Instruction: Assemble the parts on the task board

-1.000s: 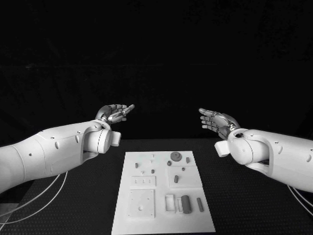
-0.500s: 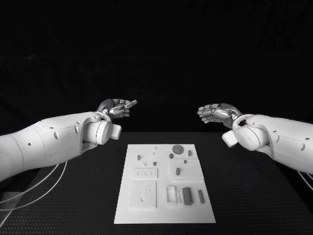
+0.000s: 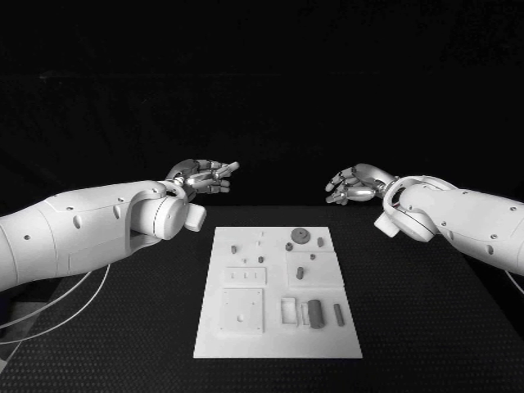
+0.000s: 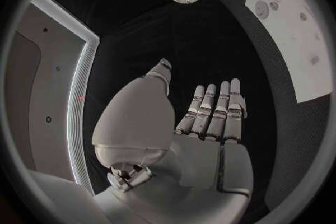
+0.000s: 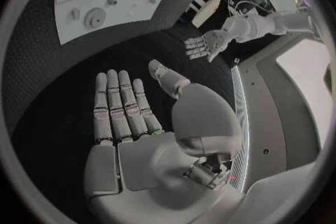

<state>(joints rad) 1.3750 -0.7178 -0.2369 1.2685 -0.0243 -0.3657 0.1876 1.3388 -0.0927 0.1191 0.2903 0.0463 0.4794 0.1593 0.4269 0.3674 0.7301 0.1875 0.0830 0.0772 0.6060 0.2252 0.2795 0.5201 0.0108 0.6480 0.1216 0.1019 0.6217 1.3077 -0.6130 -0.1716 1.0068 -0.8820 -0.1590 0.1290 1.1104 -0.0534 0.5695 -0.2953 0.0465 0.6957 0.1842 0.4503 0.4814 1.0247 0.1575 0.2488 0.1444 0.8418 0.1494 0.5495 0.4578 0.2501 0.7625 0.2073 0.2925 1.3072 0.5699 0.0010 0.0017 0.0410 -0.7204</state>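
Observation:
The white task board lies in the middle of the black table, with small grey parts on it: a round gear near its far end and a dark cylinder near its front right. My left hand hovers above the table beyond the board's far left corner, fingers apart and holding nothing. My right hand hangs beyond the far right corner, also open and empty. The left wrist view shows the left hand with straight fingers and the board off to one side. In the right wrist view the right hand is flat above the table.
Black table surface surrounds the board on all sides. White cables hang under my left arm at the table's left edge. Both white forearms reach in over the table's sides.
Both hands have moved closer together, beyond the board's far end. The head camera has shifted, so the board sits differently in the picture. Neither hand has taken hold of anything.

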